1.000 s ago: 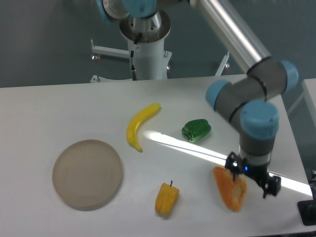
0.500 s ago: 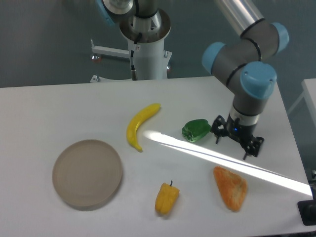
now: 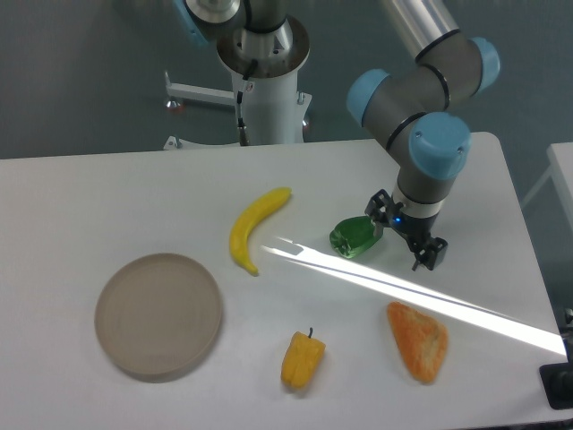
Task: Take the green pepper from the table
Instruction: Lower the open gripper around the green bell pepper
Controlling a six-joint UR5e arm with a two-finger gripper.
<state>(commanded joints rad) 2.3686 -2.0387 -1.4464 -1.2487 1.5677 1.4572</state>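
The green pepper (image 3: 354, 236) lies on the white table (image 3: 107, 197), right of centre, glossy and dark green. My gripper (image 3: 405, 235) hangs just to its right, fingers spread open, one black fingertip (image 3: 376, 208) close to the pepper's right end and the other fingertip (image 3: 430, 255) farther right. Nothing is between the fingers. The pepper rests on the table, not held.
A yellow banana (image 3: 252, 226) lies left of the pepper. A round tan plate (image 3: 158, 314) sits at front left. A yellow pepper (image 3: 302, 358) and an orange wedge-shaped item (image 3: 418, 339) lie near the front edge. The robot's base (image 3: 266, 72) stands behind the table.
The gripper has travelled from above the orange item at the front right back and left, ending right beside the green pepper. The objects on the table have not moved.
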